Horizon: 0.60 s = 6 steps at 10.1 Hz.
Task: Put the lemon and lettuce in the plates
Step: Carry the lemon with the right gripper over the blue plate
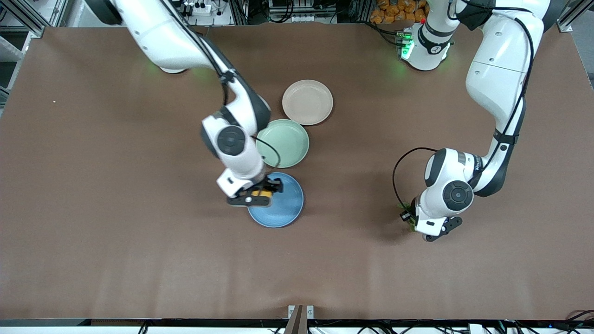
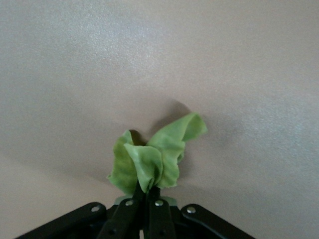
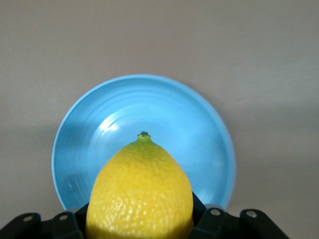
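Observation:
My right gripper (image 1: 261,191) is shut on the yellow lemon (image 3: 140,191) and holds it over the blue plate (image 1: 285,207); the blue plate (image 3: 199,129) lies empty below it in the right wrist view. My left gripper (image 1: 409,218) is shut on the green lettuce leaf (image 2: 152,159), low over the bare table toward the left arm's end; a bit of the leaf (image 1: 403,207) shows beside the hand. The beige-pink plate (image 1: 307,102) lies empty, farthest from the front camera.
A pale green plate (image 1: 290,144) lies between the beige-pink plate and the blue one, touching only the beige-pink one. The three plates form a line at mid-table. The brown table (image 1: 116,232) stretches wide around them.

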{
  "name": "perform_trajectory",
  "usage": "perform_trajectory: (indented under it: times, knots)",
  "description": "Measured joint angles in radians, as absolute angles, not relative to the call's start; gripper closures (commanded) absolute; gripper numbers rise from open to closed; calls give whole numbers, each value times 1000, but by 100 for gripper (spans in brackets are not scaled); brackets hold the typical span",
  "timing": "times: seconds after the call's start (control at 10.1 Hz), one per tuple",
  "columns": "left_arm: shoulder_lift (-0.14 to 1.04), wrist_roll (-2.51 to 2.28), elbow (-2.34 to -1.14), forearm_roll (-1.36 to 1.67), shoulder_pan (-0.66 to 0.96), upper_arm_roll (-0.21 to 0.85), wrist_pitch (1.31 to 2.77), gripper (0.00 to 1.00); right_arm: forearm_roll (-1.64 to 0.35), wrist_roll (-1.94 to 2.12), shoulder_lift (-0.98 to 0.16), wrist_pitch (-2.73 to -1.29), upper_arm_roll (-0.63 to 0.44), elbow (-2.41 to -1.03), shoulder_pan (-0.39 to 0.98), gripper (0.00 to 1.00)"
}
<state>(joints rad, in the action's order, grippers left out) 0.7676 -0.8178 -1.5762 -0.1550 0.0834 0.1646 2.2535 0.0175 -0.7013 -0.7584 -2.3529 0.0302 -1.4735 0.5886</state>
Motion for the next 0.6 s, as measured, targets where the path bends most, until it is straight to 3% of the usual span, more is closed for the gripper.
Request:
perform_trajectory:
  times: [0.2,0.3,0.4,0.5,0.6]
  knots:
    - [712,-823,-1622,-155,88,180,2253,100,18,-756,-857,-2417,3,-1414,626,89]
    - [668,-827,-1657,-155,89,192,2252,100,18,-759,-884,-2441,-2,-1400,627,79]
    - [626,-832,-1691,-155,91,200,2249,100,18,-759,-897,-2447,-7,-1392,626,57]
    - [590,-834,-1727,-155,92,206,2246,100,18,-759,-901,-2449,-12,-1389,626,1]
    - [564,-835,-1757,-155,93,212,2246,100,18,-759,-901,-2450,-13,-1388,626,0]
